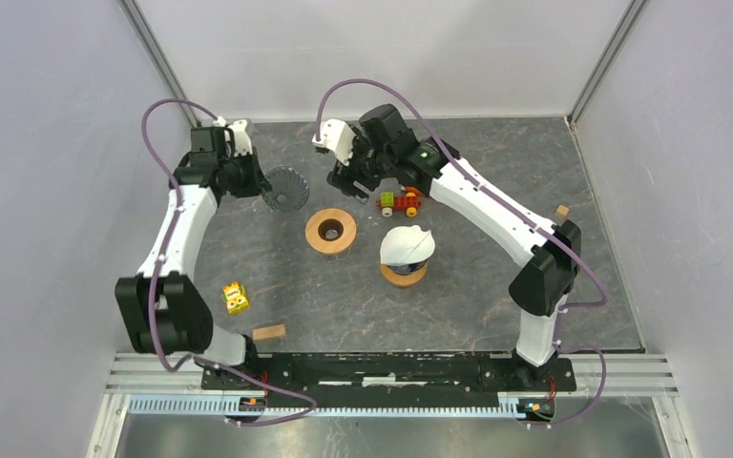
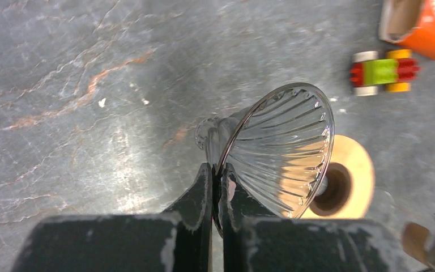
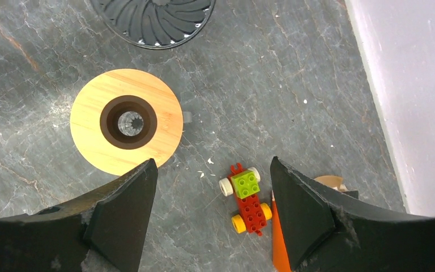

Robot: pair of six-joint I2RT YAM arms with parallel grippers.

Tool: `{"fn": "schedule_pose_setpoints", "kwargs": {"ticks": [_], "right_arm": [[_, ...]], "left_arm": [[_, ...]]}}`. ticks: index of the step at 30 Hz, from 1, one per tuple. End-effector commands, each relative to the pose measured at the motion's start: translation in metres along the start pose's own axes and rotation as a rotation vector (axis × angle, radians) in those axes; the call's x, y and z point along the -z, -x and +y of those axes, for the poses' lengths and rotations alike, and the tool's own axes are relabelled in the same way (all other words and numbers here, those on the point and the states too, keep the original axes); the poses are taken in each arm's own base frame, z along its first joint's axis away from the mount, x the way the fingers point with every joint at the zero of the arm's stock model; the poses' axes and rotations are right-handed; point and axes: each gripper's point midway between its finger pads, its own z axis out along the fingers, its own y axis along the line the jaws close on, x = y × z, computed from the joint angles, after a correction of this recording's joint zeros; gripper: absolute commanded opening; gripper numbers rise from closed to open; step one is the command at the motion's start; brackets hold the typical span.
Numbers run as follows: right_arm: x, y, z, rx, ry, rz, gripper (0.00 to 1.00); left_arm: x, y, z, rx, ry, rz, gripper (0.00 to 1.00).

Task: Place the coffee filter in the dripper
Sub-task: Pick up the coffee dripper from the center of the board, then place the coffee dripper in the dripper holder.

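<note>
The clear ribbed glass dripper (image 1: 286, 189) is tilted on its side at the back left; it also shows in the left wrist view (image 2: 283, 150) and the right wrist view (image 3: 153, 22). My left gripper (image 1: 260, 181) (image 2: 218, 182) is shut on its rim. The white coffee filter (image 1: 407, 245) sits on a wooden ring (image 1: 404, 276) at the middle of the table, apart from both grippers. My right gripper (image 1: 351, 181) (image 3: 212, 187) is open and empty, hovering above the table between a second wooden ring stand (image 1: 330, 231) (image 3: 90, 141) (image 2: 358, 170) and a toy car.
A red, green and yellow brick toy car (image 1: 399, 201) (image 3: 244, 198) (image 2: 382, 72) lies under the right wrist, with an orange object (image 3: 277, 241) (image 2: 430, 34) beside it. A yellow block (image 1: 236, 298) and a wooden block (image 1: 269, 332) lie near the front left. White walls enclose the table.
</note>
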Motion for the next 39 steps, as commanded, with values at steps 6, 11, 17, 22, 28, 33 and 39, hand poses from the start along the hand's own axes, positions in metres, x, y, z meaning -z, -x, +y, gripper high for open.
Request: {"fn": "schedule_pose_setpoints", "kwargs": {"ticks": [6,11,17,22,28,33,39], "right_arm": [[0.045,0.027,-0.030,-0.085,-0.014,-0.158,0.79],[0.049,0.033,-0.025,-0.102,0.006,-0.196,0.77],[0.048,0.034,-0.017,-0.101,0.046,-0.206,0.77],[0.031,0.018,-0.002,-0.130,0.113,-0.182,0.76],[0.016,0.013,0.009,-0.147,0.167,-0.170,0.75],[0.008,0.012,0.015,-0.148,0.190,-0.162,0.74],[-0.012,0.003,0.029,-0.157,0.227,-0.126,0.75]], "left_arm": [[0.061,-0.010,-0.086,0.081,-0.384,0.028,0.02],[0.056,-0.029,-0.120,0.054,-0.477,0.064,0.02],[0.041,-0.047,-0.131,0.036,-0.458,0.111,0.02],[0.033,-0.049,-0.127,0.035,-0.434,0.104,0.02],[0.027,-0.045,-0.123,0.032,-0.413,0.094,0.02],[0.025,-0.049,-0.120,0.027,-0.402,0.099,0.02],[0.020,-0.056,-0.116,0.032,-0.389,0.105,0.02]]}}
